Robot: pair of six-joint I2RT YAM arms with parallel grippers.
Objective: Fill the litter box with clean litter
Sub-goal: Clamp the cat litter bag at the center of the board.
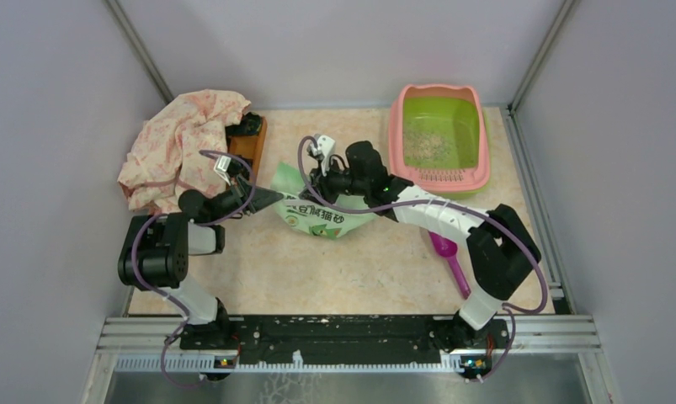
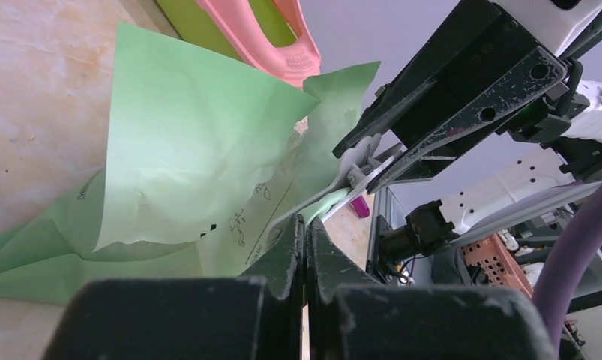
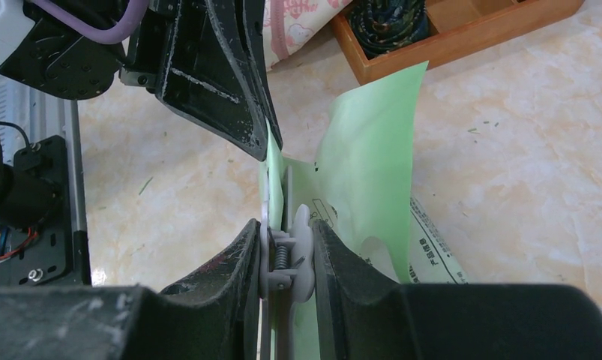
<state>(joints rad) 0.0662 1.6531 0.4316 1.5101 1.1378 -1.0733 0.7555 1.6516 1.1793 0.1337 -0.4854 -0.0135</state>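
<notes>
The litter box [image 1: 483, 143], pink-rimmed with a lime-green basin, stands at the back right; a thin patch of pale clean litter [image 1: 427, 150] lies in it. A light green printed bag [image 1: 322, 220] lies mid-table, its top edge raised. My left gripper [image 2: 305, 223] is shut on that top edge of the bag [image 2: 193, 150]. My right gripper [image 3: 286, 229] is shut on a white spring clip [image 3: 301, 251] that sits on the bag [image 3: 372, 150], right beside the left gripper [image 3: 271, 146]. In the top view both grippers, left [image 1: 271, 199] and right [image 1: 315, 179], meet at the bag's left end.
A purple scoop [image 1: 452, 263] lies under the right arm. A pink floral cloth [image 1: 183, 147] is heaped at the back left, next to a brown wooden tray [image 1: 252, 145]. Grey walls close in the table on three sides.
</notes>
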